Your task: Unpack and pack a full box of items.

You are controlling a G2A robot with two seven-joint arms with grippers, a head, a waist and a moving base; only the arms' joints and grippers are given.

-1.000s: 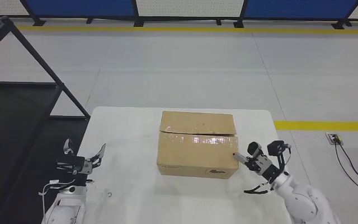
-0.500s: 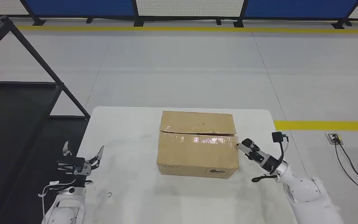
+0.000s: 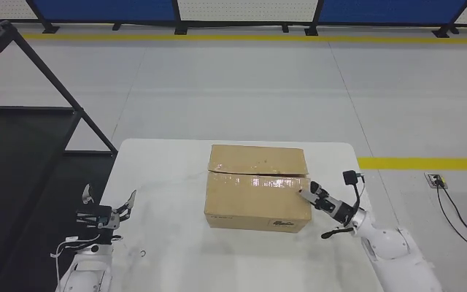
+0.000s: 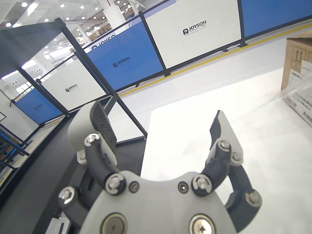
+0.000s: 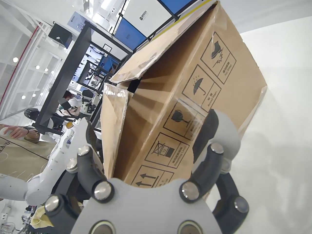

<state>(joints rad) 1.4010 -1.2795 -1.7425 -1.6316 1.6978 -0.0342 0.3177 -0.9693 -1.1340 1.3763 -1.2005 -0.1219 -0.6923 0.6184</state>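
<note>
Looking down from the top camera, I have the white table (image 3: 168, 164) with the cardboard box (image 3: 255, 191) standing on it, a little right of the middle. A black metal frame (image 3: 44, 124) stands on the floor off the table's left side.

The box's top flaps (image 3: 255, 159) are folded down, with a seam running across the top and glossy clear tape along the nearer flap. From the right wrist camera I can see the two flaps do not quite meet at this end: a dark gap shows under the farther one. The end face carries printed handling symbols.

My right gripper (image 3: 306, 193) is at the box's near right upper corner. In its wrist view the right gripper (image 5: 148, 127) has its jaws spread apart, one finger on the top-flap side and the other in front of the printed end face, with the box edge between them. I cannot tell whether either pad is touching the cardboard.

My left gripper (image 3: 109, 198) hangs over the table's near left corner, well apart from the box, jaws wide and holding nothing.

A small dark loop (image 3: 143, 254) lies near the front edge; I cannot make out what it is.
</note>
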